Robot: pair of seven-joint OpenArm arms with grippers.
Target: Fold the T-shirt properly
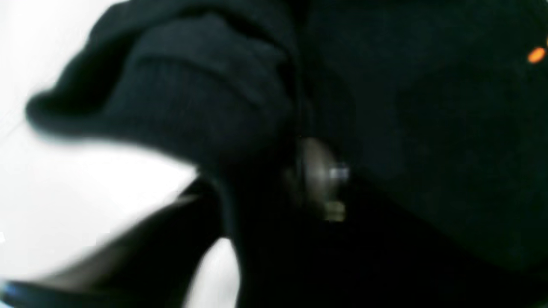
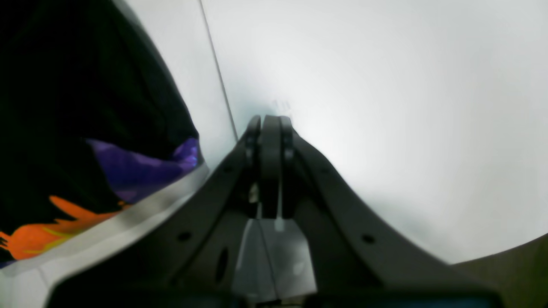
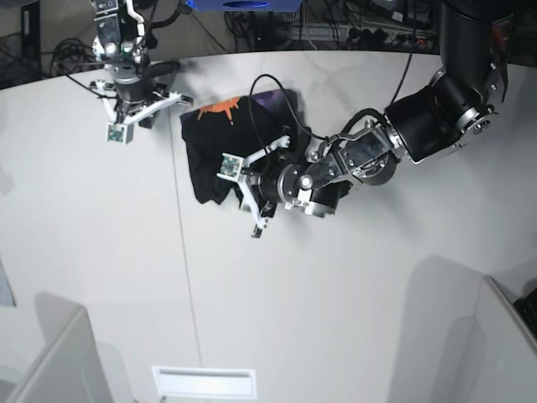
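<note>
Operating both arms from a distance, I am using the seam [image 3: 186, 260] in the white table [image 3: 101, 252] as the reference. The T-shirt [image 3: 201, 143] is lying just beside the seam, on the robot's left side of it. Its orange print [image 3: 221, 107] and purple print [image 3: 270, 100] are showing at the end toward the robot; creases and raised edges are showing in the black cloth.

I am positioning the left gripper [image 3: 258, 225] on the T-shirt's side of the seam, at the cloth's end away from the robot. The left wrist view is showing dark cloth and blurred fingers; I am unable to tell whether the jaws are open or gripping cloth.

I am holding the right gripper [image 2: 270, 122] closed and empty near the seam, apart from the T-shirt. A pale rectangular piece [image 3: 204, 384] is lying at the seam's end away from the robot.
</note>
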